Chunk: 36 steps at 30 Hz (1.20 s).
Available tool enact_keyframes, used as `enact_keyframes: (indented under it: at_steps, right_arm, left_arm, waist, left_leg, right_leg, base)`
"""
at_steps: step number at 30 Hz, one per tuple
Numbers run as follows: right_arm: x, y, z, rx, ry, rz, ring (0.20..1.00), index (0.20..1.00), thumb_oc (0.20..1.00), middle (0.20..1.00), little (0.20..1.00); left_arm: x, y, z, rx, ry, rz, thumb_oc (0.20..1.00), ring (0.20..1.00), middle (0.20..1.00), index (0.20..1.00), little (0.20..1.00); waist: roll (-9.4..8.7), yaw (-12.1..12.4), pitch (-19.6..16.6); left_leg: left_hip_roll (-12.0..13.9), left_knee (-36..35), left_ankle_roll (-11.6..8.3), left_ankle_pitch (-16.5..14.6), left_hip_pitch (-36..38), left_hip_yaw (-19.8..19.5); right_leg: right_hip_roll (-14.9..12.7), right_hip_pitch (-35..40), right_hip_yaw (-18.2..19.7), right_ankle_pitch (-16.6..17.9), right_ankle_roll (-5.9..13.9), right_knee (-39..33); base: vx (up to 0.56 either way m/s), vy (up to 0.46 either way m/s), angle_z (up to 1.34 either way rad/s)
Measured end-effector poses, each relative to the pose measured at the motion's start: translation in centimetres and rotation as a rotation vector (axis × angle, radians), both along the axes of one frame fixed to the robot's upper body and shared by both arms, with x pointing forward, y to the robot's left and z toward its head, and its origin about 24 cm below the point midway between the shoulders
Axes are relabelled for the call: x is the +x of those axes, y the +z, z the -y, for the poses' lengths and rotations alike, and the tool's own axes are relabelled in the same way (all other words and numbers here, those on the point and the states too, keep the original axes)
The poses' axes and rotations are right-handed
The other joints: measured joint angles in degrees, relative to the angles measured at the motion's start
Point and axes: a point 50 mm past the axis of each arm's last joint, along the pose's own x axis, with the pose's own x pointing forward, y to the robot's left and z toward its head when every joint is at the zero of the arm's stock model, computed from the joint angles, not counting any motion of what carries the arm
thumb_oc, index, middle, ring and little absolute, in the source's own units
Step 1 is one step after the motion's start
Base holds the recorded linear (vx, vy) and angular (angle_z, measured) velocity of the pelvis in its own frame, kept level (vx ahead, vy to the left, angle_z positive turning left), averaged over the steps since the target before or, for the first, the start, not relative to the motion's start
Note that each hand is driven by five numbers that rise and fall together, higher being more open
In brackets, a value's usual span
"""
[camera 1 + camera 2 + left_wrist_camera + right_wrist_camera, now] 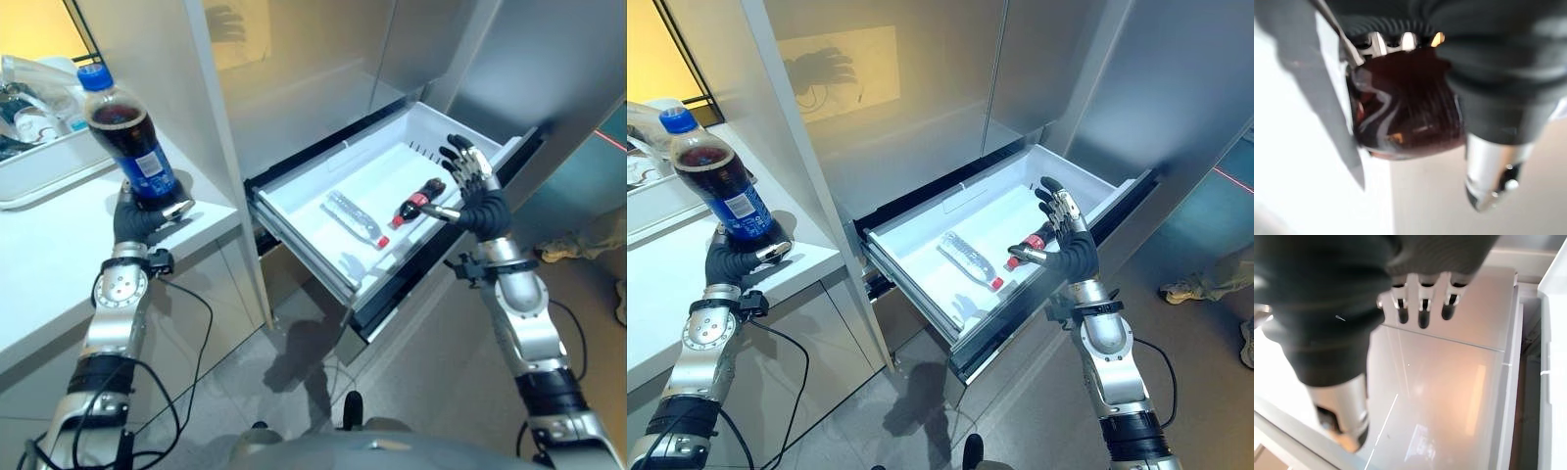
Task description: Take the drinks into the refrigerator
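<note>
My left hand (pixel 142 217) is closing round the base of a tall dark cola bottle (pixel 125 132) with a blue cap and blue label, upright at the white counter's edge; its dark base (pixel 1405 105) shows past the fingers in the left wrist view. The fridge's white pull-out drawer (pixel 294 211) stands open. Inside lie a clear water bottle (pixel 355 217) with a red cap and a small dark cola bottle (pixel 417 202) with a red cap. My right hand (pixel 472 191) hovers open over the drawer's right side, just beside the small cola bottle, holding nothing.
A white counter (pixel 59 245) runs along the left, with a tray of clutter (pixel 39 147) at its back. Grey fridge doors (pixel 294 69) rise above the drawer. A person's shoe and trouser leg (pixel 1205 284) are on the floor at the right.
</note>
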Motion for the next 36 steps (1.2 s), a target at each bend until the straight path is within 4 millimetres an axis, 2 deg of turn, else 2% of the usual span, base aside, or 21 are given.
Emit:
enact_keyframes:
  at_steps: [11, 27, 30, 33, 36]
  right_arm:
    - [-0.1, -0.2, 0.0, -0.002, 0.006, -0.009, 1.000, 1.000, 1.000, 1.000, 1.000]
    - [-0.1, -0.3, -0.1, -0.008, 0.016, -0.013, 1.000, 1.000, 1.000, 1.000, 1.000]
    - [-0.1, -0.3, -0.1, -0.008, 0.016, -0.014, 1.000, 1.000, 1.000, 1.000, 1.000]
    - [-0.4, -0.7, 0.2, -0.008, 0.004, -0.031, 1.000, 1.000, 1.000, 1.000, 1.000]
    - [-0.4, -0.9, 0.3, -0.012, 0.012, -0.050, 1.000, 1.000, 1.000, 1.000, 1.000]
  left_arm:
    - [0.8, -0.3, 1.2, 0.016, -0.046, -0.022, 0.200, 0.200, 0.200, 0.200, 0.200]
    - [0.6, -0.5, 1.8, -0.003, -0.073, -0.018, 0.200, 0.200, 0.200, 0.200, 0.200]
    - [-0.1, -0.6, 2.2, -0.017, -0.099, -0.007, 0.200, 0.200, 0.200, 0.200, 0.200]
    - [-1.8, -0.9, 3.3, -0.109, -0.146, 0.033, 0.200, 0.200, 0.200, 0.200, 0.200]
    - [-2.9, -0.9, 3.5, -0.140, -0.181, 0.044, 0.200, 0.200, 0.200, 0.200, 0.200]
  waist:
    - [-0.07, -0.43, -0.04]
    - [-0.06, -0.20, -0.04]
    - [-0.06, -0.03, -0.04]
    - [-0.08, 0.01, -0.03]
    - [-0.18, 0.37, 0.05]
  left_leg:
    - [-0.05, -0.03, -0.10, -0.10, 0.85, 0.38]
    - [-0.15, -0.03, -0.10, -0.10, 1.07, 0.78]
    - [-0.12, -0.03, -0.10, -0.10, 1.03, 0.76]
    - [-0.11, -0.03, -0.11, -0.10, 0.90, 0.56]
    - [0.09, -0.04, -0.16, -0.13, 0.79, 0.42]
  right_leg:
    - [0.04, 0.74, 0.59, 0.11, 0.07, -0.28]
    - [0.07, 0.90, 1.09, 0.44, 0.08, -0.57]
    - [0.02, 0.91, 1.08, 0.44, 0.08, -0.64]
    - [0.01, 0.92, 1.03, 0.48, 0.04, -0.87]
    - [-0.03, 1.04, 0.82, 0.58, -0.09, -1.17]
  base:
    - [0.00, 0.001, -0.02]
    - [0.00, 0.000, 0.00]
    - [0.00, 0.000, 0.00]
    - [0.00, 0.000, 0.00]
    - [0.00, 0.000, 0.00]
